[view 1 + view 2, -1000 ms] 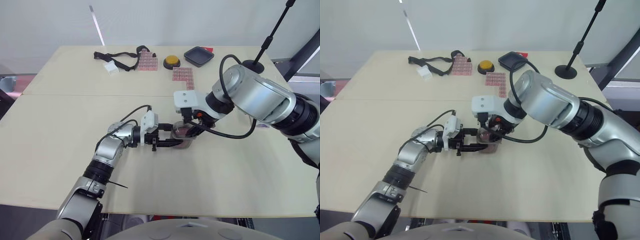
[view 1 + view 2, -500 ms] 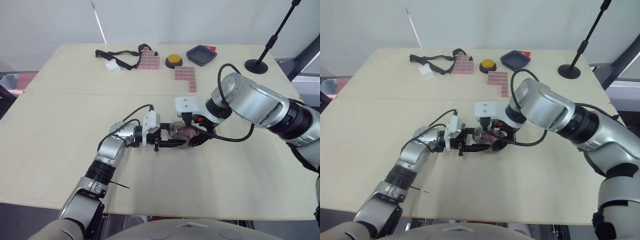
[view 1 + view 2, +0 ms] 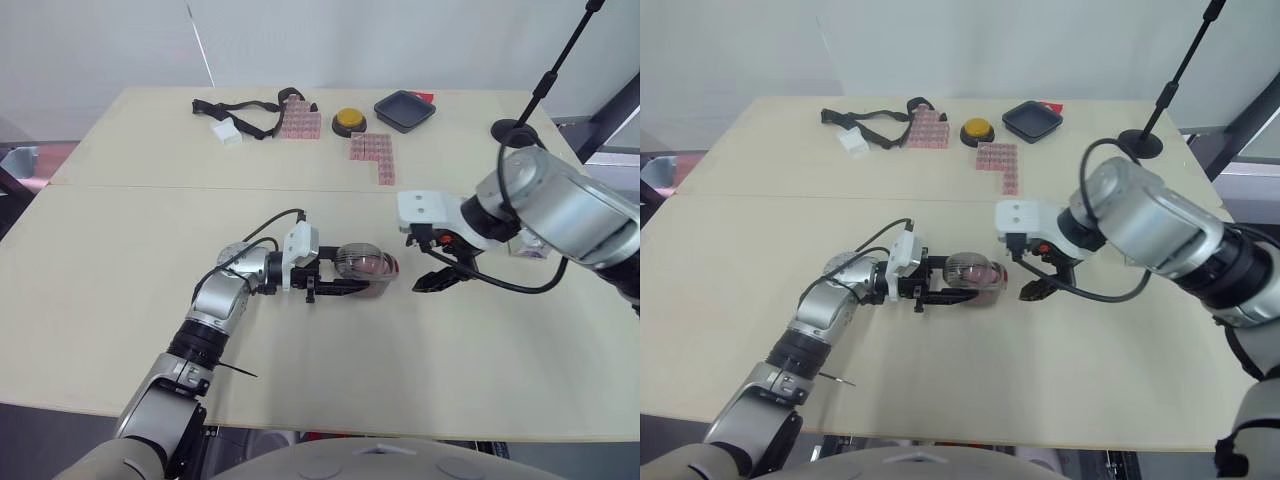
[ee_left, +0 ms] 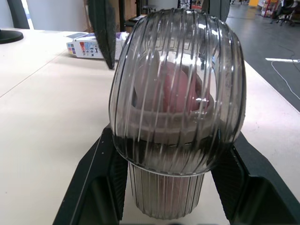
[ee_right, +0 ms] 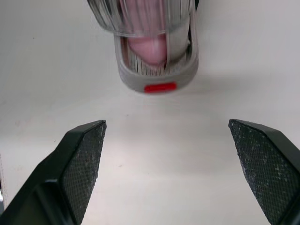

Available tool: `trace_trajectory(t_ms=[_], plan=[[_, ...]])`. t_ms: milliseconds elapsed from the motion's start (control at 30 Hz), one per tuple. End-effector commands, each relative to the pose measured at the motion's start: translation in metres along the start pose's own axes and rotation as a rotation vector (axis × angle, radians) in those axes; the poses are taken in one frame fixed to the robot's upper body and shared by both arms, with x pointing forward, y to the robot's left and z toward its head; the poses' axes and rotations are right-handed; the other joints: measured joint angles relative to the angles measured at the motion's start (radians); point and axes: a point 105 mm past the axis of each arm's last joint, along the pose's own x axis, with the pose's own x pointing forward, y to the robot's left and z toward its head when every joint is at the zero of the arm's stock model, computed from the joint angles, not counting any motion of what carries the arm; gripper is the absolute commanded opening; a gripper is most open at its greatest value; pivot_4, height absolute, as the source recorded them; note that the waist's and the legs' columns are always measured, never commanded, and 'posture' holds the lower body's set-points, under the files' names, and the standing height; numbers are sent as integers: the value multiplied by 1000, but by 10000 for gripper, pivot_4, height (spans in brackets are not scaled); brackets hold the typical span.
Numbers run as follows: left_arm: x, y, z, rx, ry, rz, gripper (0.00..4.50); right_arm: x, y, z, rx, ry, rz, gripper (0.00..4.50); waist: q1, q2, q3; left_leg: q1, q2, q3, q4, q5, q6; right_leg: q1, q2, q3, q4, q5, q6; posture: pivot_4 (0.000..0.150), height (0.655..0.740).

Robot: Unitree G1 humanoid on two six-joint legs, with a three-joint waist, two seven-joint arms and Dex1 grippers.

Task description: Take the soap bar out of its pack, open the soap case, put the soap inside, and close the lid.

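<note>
**Soap case held by the left tool, right tool free beside it**

The left tool (image 3: 345, 280) is clamped on the soap case (image 3: 362, 266), one black finger along each long side of the ribbed base. The right tool (image 3: 428, 272) hangs just above the desk (image 3: 120, 260) with its fingers spread wide and nothing between them. It is near the case but does not touch it.

Taking the case as the dial's centre in the head views, the right tool lies at three o'clock and the left wrist at nine o'clock. The long axis of the case runs nine to three, in line with the left fingers. Its end with the red latch (image 5: 160, 87) points straight at the open right tool.

The pink soap (image 4: 173, 89) sits inside on the base, and the clear ribbed lid (image 4: 178, 51) is tilted partly open over it. In the right wrist view the soap shows under the lid's rim at the latch end. The latch has not caught.

By this showing only the closing step remains. The right tool is the free one, and any press on the lid would come from three o'clock while the left tool steadies the base.

A small printed box (image 4: 86, 48) lies beyond the case, and a yellow button (image 3: 345, 121) sits towards twelve o'clock.
</note>
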Motion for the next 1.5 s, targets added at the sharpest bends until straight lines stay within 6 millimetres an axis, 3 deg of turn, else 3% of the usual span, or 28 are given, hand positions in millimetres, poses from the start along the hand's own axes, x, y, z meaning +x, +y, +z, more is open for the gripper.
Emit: trace_trajectory(t_ms=[33,233,333,500,700,933,1133,1367,1500], plan=[[-2,2,11,48,-27,2,19284,-15,-9,-3,-30,-102,-106,44837,1,0,0,0,0,0,0,0,0,0,0,0,0,0,0,1500,7400],[-5,2,10,43,-23,6,19284,-16,-13,-28,23,-251,-194,44837,7,0,0,-1,0,0,0,0,0,0,0,0,-1,0,0,1500,7400],[-6,2,10,42,-23,7,19284,-14,-15,-37,71,-327,-245,37429,6,0,0,-1,0,0,0,0,0,0,0,0,-2,0,0,1500,7400],[-6,3,10,39,-23,12,19284,-8,-11,-44,72,-486,-304,21233,3,0,0,-1,0,0,0,0,0,0,0,-1,-2,0,0,1500,7400],[-7,3,10,35,-24,15,19284,7,-9,-58,121,-560,-358,1061,-2,0,0,-1,0,-1,0,0,1,0,0,-1,-3,0,0,1500,7400],[-7,5,11,31,-29,27,19284,23,0,-73,196,-594,-343,147,-12,0,0,-2,0,-1,0,-1,1,0,-1,-2,-7,0,0,1500,7400],[-7,5,10,26,-29,31,19284,1,-17,-62,181,-639,-385,147,-27,0,0,-1,-1,-1,0,0,1,1,-1,-2,-7,0,0,1500,7400],[-7,3,10,22,-32,26,19284,-35,-41,-21,82,-678,-372,147,-38,0,0,-1,-1,-1,-1,0,1,2,0,-2,-5,0,0,1500,7400],[-8,4,10,17,-33,34,19284,-52,-35,30,-69,-700,-286,147,-35,0,0,-1,-1,-2,-1,0,1,2,0,-2,-5,0,0,1500,7400]])
